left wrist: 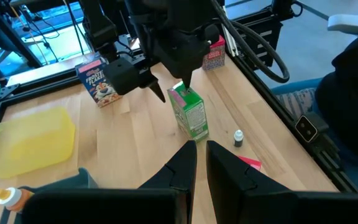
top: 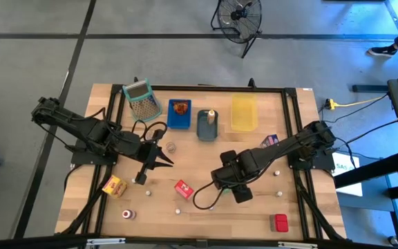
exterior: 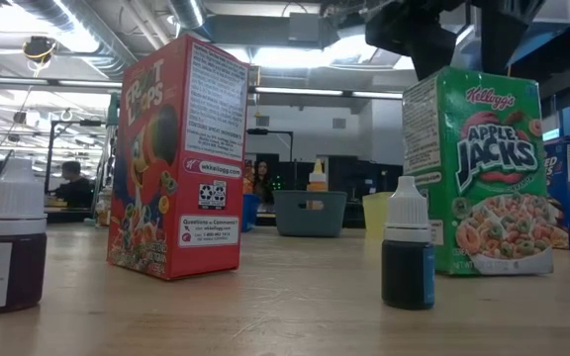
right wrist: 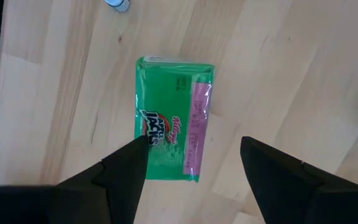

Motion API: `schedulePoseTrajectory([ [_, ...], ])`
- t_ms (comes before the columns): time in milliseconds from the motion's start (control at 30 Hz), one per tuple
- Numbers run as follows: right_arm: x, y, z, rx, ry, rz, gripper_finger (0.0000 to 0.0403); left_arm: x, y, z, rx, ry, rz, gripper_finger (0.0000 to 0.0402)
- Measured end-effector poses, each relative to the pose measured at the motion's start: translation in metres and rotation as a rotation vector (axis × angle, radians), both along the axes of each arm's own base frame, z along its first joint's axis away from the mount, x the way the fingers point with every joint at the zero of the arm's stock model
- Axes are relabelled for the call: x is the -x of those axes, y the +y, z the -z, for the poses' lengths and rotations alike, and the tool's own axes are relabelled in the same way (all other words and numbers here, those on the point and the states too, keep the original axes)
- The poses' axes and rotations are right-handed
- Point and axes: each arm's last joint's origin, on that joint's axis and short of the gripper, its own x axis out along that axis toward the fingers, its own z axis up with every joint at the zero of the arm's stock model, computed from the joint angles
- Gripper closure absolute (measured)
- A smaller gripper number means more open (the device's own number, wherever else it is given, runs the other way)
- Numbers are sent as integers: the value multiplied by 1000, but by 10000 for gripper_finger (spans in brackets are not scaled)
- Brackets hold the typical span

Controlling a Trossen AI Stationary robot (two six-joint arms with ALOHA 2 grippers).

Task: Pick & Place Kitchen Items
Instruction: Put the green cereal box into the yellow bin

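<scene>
A green Apple Jacks carton (right wrist: 173, 124) stands upright on its bottom end on the wooden table (top: 254, 214). My right gripper (right wrist: 194, 165) hangs open just above it, pointing down, one finger over the carton's top and the other beyond its side; in the left wrist view its fingers (left wrist: 185, 84) end just above the carton top (left wrist: 188, 96). My left gripper (left wrist: 201, 162) is shut on nothing, held above the table left of centre (top: 163, 160). A red Froot Loops carton (exterior: 181, 158) stands near the green one (exterior: 478, 173).
A blue tray (top: 179, 113), a grey tray (top: 207, 124), a yellow tray (top: 244, 112) and a box grater (top: 141, 100) line the far side. A yellow-orange carton (top: 114, 185), a purple-white carton (top: 269, 140), a red piece (top: 280, 221) and small white-capped bottles (exterior: 408, 247) lie scattered.
</scene>
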Motion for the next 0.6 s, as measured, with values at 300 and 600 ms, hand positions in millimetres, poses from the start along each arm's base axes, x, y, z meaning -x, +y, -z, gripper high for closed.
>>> schedulePoseTrajectory([
  [300, -3, 0, -10, 18, -36, 14, 146, 0, 0, 0, -1, 0, -2, 370],
  [600, -4, 2, -19, -59, -35, 52, 150, 0, 0, 0, -1, 0, -2, 370],
])
